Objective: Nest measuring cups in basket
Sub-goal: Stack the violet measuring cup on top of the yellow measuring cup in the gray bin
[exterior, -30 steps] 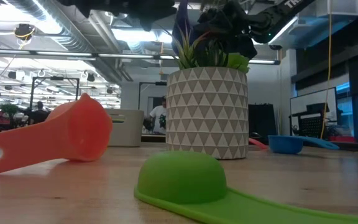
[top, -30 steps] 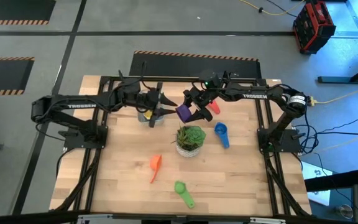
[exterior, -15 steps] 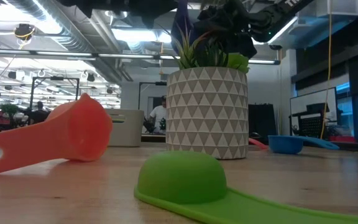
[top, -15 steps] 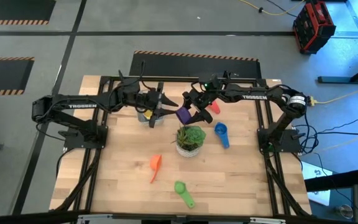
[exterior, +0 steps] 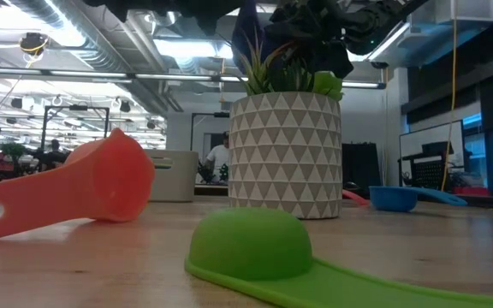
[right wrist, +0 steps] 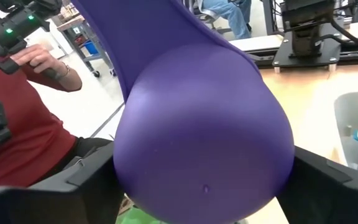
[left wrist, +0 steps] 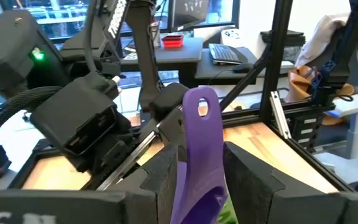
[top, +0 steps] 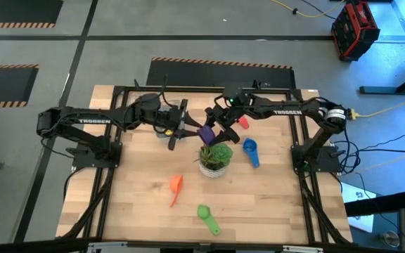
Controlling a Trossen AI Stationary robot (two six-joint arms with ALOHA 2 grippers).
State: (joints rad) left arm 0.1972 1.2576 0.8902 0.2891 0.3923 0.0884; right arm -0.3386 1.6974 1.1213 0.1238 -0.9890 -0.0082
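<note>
While "TROSSEN" marks each arm, only the right gripper (right wrist: 197, 186) grasps the purple cup (top: 206, 133).

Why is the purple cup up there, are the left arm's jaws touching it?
Not gripping it yet. The left wrist view shows the left gripper with its jaws part open on either side of the purple plastic measuring cup's handle.

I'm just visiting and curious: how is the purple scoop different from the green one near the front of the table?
The purple scoop is up in the air, gripped by the right gripper; the green scoop lies alone on the table. The green one rests bowl down. Purple hangs beside the potted plant; green sits well in front of it. Both are plastic scoops with flat handles.
</note>
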